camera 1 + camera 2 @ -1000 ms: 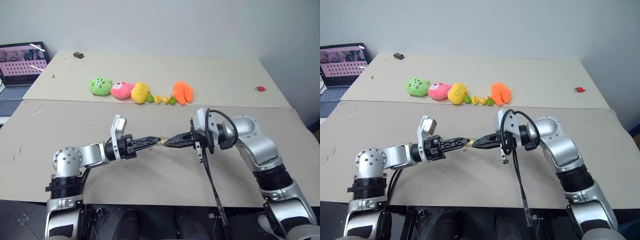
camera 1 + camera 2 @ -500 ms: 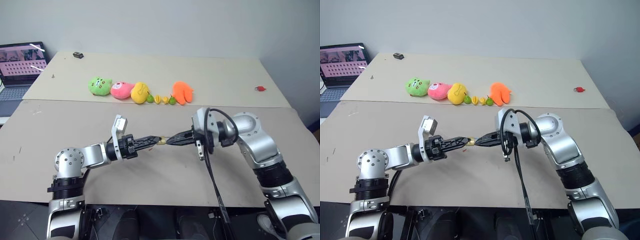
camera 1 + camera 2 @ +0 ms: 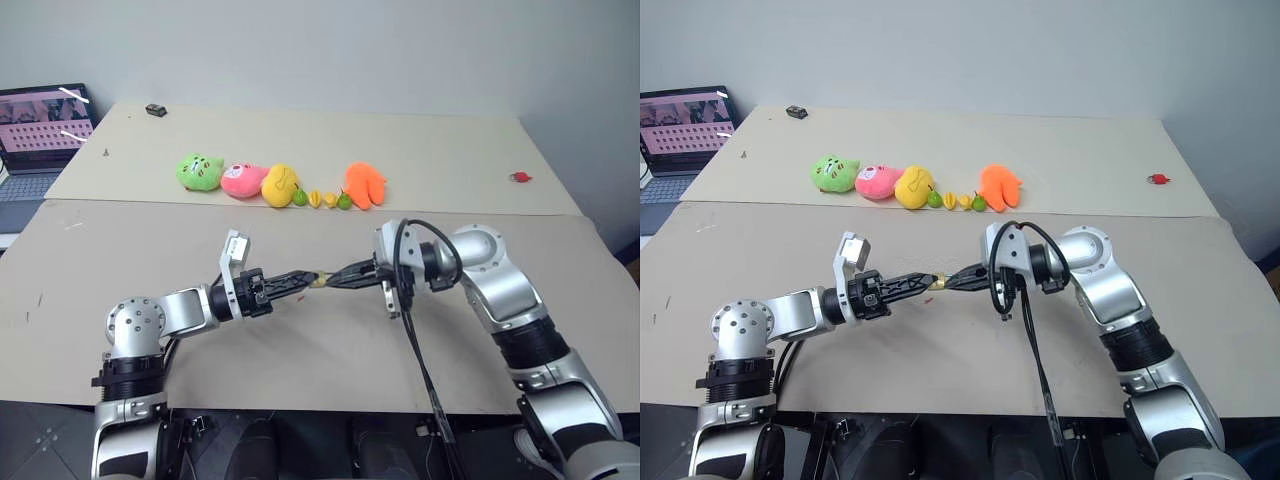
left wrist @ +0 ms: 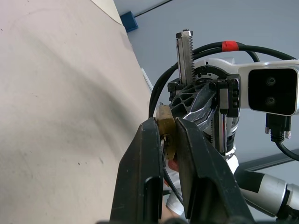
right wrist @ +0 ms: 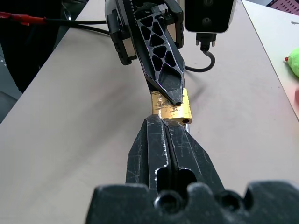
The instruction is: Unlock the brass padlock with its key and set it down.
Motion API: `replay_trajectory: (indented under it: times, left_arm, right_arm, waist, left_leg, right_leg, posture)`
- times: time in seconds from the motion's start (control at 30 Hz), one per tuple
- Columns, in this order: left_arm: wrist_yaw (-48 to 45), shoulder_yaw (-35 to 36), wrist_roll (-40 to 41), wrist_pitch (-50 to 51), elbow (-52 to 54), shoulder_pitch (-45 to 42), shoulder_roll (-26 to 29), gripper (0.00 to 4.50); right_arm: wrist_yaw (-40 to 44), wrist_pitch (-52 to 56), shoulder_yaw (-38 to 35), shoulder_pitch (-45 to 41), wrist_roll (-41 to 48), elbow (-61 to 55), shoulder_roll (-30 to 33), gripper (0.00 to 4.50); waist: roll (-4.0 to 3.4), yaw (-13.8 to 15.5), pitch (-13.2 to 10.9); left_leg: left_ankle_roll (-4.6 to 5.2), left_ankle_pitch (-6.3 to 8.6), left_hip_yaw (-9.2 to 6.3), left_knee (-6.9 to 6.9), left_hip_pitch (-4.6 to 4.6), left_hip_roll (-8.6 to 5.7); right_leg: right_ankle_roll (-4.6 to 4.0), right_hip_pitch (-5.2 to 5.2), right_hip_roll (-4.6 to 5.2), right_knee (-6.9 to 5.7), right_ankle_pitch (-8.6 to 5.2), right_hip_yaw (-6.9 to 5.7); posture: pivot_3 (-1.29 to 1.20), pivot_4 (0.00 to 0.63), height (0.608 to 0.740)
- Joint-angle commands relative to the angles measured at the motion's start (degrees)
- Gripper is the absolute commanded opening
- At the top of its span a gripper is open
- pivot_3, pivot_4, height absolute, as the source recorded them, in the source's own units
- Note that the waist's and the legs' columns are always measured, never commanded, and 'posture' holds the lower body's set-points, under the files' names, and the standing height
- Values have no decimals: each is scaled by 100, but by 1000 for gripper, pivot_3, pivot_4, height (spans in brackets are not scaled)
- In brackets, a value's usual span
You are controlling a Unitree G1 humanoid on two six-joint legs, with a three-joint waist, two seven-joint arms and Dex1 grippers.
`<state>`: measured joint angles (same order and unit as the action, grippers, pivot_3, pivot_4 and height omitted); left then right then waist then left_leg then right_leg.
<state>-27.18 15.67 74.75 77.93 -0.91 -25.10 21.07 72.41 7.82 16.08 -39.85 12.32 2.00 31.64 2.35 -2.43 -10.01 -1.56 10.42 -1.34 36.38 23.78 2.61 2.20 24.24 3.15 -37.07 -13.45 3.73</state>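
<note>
Tool tips of both my arms meet over the middle of the near bench [image 3: 120, 240]: my left tool [image 3: 300, 280] is clamped on the brass padlock [image 3: 319, 280], held in the air above the beige top, and my right tool [image 3: 335, 280] comes in from the other side with its fingers pressed together, its tip right at the lock. From my head, a second bench [image 3: 440, 150] butts against the first along a straight seam. On it lie a green plush toy [image 3: 200, 171], a pink plush toy [image 3: 243, 181], a yellow plush toy [image 3: 281, 185], four small toy fruits [image 3: 329, 200] and an orange plush toy [image 3: 366, 185] in a row. A small red object [image 3: 520, 177] sits far right, a small dark object [image 3: 156, 109] at the far edge, a laptop [image 3: 42, 125] off the left side, a plain pale wall behind.

Left wrist view: my two black fingers [image 4: 149, 168] pinch the padlock's brass body, most of it hidden between them.

Right wrist view: the lock's face is plain, stamped with lettering too fine to read. Whether a key sits between my closed right fingers [image 5: 154, 140] I cannot tell; the keyhole is hidden.

Against a second ago, my right tool has edged forward and rolled slightly, while the left has kept its place.
</note>
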Motion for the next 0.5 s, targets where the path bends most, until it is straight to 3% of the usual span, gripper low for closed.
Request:
replay_trajectory:
  times: [0.03, 0.5]
  left_arm:
    - [-82, 45, 257, -1, 186, 7, -26, 35]
    - [-56, 72, 292, -56, 105, -46, 36, 35]
  right_arm:
    - [-25, -157, -216, -262, -17, 140, 54, 25]
    - [391, 112, -219, -2, 320, -148, 293, 25]
  waist:
    - [0, 3, 0]
    - [0, 5, 0]
  left_leg:
    - [0, 0, -2, 0, 0, 0]
    - [0, 0, -1, 0, 1, 0]
  right_leg:
    - [0, 0, -1, 0, 0, 0]
    - [0, -1, 0, 0, 0, 0]
  posture:
    - [0, 150, 722]
    - [0, 150, 722]
